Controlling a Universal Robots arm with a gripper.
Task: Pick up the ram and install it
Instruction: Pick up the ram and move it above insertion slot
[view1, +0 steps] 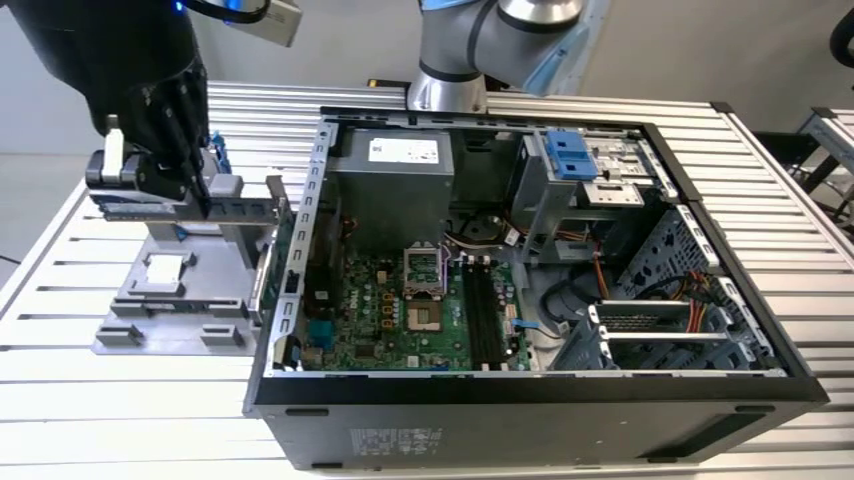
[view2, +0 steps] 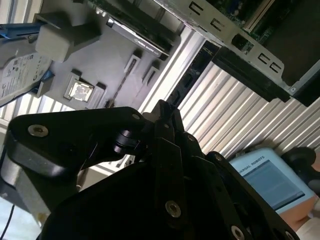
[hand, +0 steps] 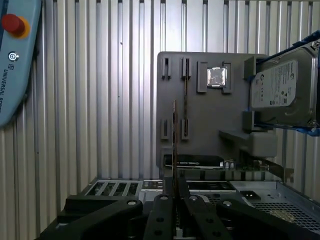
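While gripper (hand: 174, 189) hangs over grey fixture (hand: 215, 120) beside open computer case (view1: 534, 415), fingers pinched together on ram (hand: 174, 142), stick edge-on. Judged light, stiff, fragile. Best held by long edges, off chips.

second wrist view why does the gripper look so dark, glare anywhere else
In the second wrist view the gripper is backlit, nearly black against the bright table; in the first wrist view the slats glare in streaks and the ram shows edge-on as a thin line.
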